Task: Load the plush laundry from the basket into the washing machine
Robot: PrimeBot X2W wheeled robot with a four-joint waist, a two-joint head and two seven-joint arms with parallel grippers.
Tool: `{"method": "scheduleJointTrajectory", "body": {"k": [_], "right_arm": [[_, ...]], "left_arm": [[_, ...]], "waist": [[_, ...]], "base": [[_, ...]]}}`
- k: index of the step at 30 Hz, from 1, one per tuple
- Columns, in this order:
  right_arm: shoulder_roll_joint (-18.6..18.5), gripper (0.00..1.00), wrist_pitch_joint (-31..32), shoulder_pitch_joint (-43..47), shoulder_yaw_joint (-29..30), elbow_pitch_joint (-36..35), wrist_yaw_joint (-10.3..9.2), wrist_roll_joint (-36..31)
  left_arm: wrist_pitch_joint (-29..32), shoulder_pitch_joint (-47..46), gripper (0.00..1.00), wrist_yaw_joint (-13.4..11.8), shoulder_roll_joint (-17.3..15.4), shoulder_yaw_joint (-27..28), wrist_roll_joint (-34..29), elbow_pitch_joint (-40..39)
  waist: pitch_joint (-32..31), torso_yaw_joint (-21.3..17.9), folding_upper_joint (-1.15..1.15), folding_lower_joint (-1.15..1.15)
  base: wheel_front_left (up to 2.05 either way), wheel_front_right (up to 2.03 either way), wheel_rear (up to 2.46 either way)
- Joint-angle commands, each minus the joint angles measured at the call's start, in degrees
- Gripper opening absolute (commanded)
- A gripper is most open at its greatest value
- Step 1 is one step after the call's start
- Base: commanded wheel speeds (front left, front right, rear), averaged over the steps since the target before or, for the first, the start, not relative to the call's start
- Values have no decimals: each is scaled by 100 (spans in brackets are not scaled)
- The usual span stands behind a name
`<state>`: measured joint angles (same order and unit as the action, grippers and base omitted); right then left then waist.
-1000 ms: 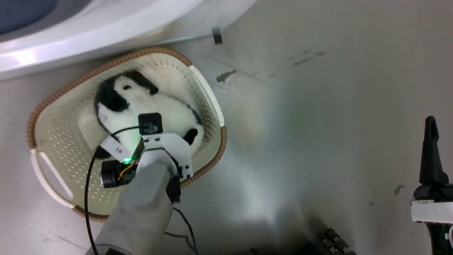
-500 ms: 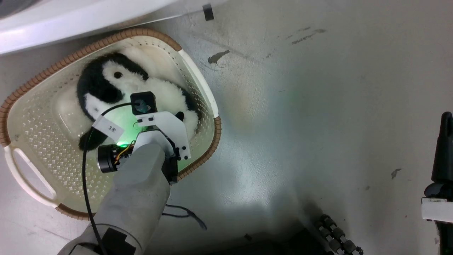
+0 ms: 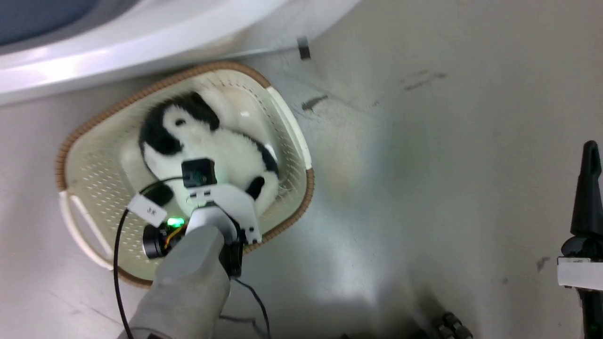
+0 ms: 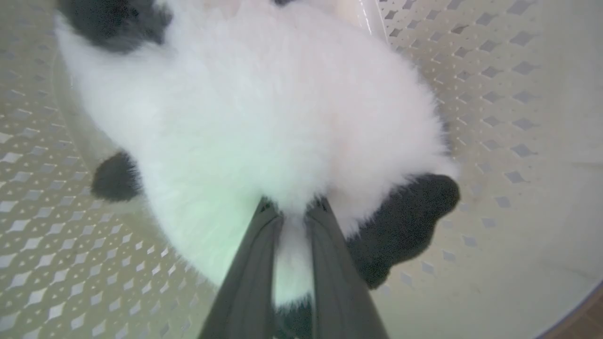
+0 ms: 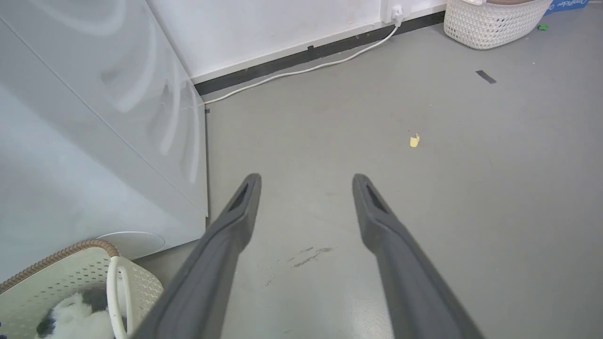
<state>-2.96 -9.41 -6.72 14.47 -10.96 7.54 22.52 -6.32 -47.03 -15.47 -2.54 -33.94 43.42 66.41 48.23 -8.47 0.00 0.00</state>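
My left claw [image 4: 292, 209] nearly closed, pinching white fur at foot end of plush laundry [image 3: 207, 141]. Plush lies in basket [image 3: 94, 183], head toward far rim, beside washing machine [image 3: 141, 37]. I reckon lift goes up, then that way. Right claw [image 5: 306, 188] wide open, empty, well apart over floor [image 5: 424, 188].

My dark grey fingers [image 4: 249, 273], bottom centre, are showing against a white toy [image 4: 264, 117] with black patches in a cream basket [image 4: 494, 94].

Grey forearm [image 3: 188, 282], black cable [image 3: 115, 263], dark left pincer [image 4: 293, 207]
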Motion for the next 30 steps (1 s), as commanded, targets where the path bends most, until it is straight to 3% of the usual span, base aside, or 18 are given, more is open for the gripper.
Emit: {"method": "scheduleJointTrajectory", "body": {"k": [1,17,30], "right_arm": [[8,100,23,-96,-6,-22,-5,-46],[8,100,213,112,-156,62,-5,-207],[8,100,292,506,-185,253,-5,-235]], "left_arm": [[-52,129,0,46,-34,-24,86,-59],[-516,1102,0,214,-34,-339,1000,-769],[-858,1969,0,306,-200,-23,1039,-1534]], "waist": [[-249,155,0,0],[-1693,679,0,0],[-3057,1049,0,0]], "base": [[0,0,0],[0,0,0],[0,0,0]]}}
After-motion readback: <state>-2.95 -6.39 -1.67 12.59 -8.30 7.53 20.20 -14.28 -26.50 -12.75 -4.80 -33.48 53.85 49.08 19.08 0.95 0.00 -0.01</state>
